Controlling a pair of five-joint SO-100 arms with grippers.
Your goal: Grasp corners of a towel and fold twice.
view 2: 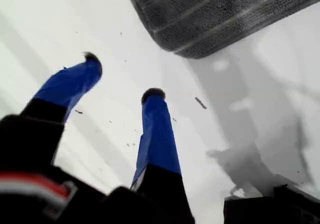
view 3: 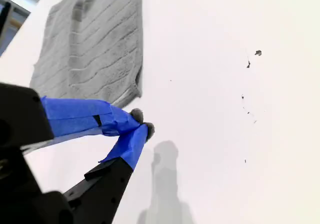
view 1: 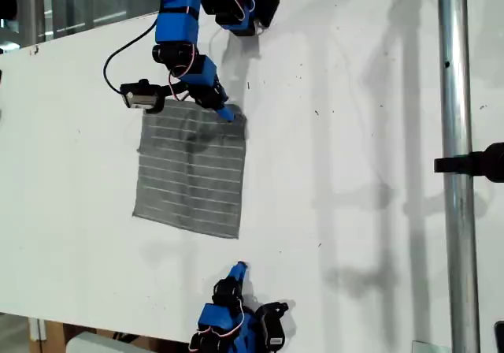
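**Both grippers empty at the towel's corners**

Closed, my first gripper [view 2: 122, 76] hangs over bare table [view 1: 354, 132] at the bottom centre of the exterior view, with the towel's lower right corner [view 1: 235, 235] just ahead of it and not touched. My second gripper [view 3: 141, 124], reaching in from the top of the exterior view, has its tips half open with nothing between them, just beside the upper right corner [view 1: 241, 120].

The towel [view 1: 190, 172] lies flat and open, left of centre in the exterior view, with its pale stripes running across it.

It looks light, soft and limp. It should drape from wherever it is lifted and will probably drag or bunch if only one corner rises. The woven pile should give the pads good grip. The best hold is likely the very tip of each right-hand corner, with one jaw slid under the hem and both corners lifted together.
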